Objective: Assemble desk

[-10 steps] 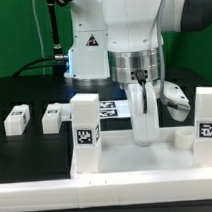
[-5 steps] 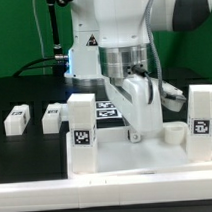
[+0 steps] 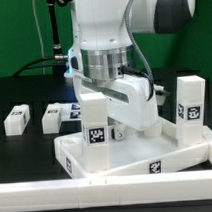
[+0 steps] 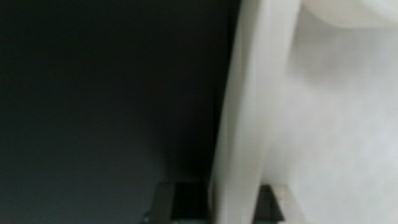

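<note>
The desk's white rimmed tabletop (image 3: 147, 164) lies skewed on the black table, one corner pointing toward the camera. Two tagged square legs stand upright in its corner sockets, one near the middle (image 3: 95, 122) and one at the exterior view's right (image 3: 189, 108). My gripper (image 3: 123, 123) reaches down between them and is shut on the tabletop's rim. In the wrist view the white rim wall (image 4: 249, 100) runs between my dark fingers (image 4: 180, 203), with my gripper (image 4: 228, 205) closed around it. Two loose tagged legs (image 3: 17, 120) (image 3: 53, 117) lie on the table at the exterior view's left.
A white bar (image 3: 58, 196) runs along the front edge of the table. The arm's base and cables (image 3: 60, 56) stand behind. A strip of the marker board (image 3: 72, 106) shows behind the loose legs.
My gripper has moved toward the exterior view's left, keeping its hold on the rim. The tabletop has turned with it, from square-on to skewed. The two loose legs have not moved.
</note>
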{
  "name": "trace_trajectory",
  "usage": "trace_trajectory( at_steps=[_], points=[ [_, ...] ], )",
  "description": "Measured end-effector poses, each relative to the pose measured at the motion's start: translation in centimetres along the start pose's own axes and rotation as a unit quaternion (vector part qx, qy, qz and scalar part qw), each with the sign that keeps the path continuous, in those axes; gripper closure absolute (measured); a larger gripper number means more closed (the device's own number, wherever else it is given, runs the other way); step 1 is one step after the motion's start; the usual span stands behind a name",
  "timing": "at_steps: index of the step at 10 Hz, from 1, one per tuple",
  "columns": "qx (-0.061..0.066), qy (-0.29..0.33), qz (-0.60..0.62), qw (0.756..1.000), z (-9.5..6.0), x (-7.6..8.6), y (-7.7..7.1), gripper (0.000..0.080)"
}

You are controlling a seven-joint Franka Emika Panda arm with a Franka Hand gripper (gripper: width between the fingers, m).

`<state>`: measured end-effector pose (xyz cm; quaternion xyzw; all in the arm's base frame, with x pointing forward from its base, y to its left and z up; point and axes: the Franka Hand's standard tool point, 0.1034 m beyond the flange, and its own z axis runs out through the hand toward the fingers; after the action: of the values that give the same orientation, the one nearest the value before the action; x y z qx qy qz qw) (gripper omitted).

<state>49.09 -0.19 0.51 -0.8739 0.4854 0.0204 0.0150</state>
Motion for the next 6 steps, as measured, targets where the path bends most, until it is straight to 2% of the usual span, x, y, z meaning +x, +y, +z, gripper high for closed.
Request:
trace_trajectory(
  at_steps=[2,3,6],
  points=[
    [-0.022,-0.018,-0.117,0.993,-0.2,1.2,1.4,0.0727],
    [-0.025,-0.012,-0.195,0.98,-0.5,2.1,1.6,0.0727],
    [-0.025,-0.011,-0.295,0.955,-0.6,2.5,1.5,0.0732]
  ],
)
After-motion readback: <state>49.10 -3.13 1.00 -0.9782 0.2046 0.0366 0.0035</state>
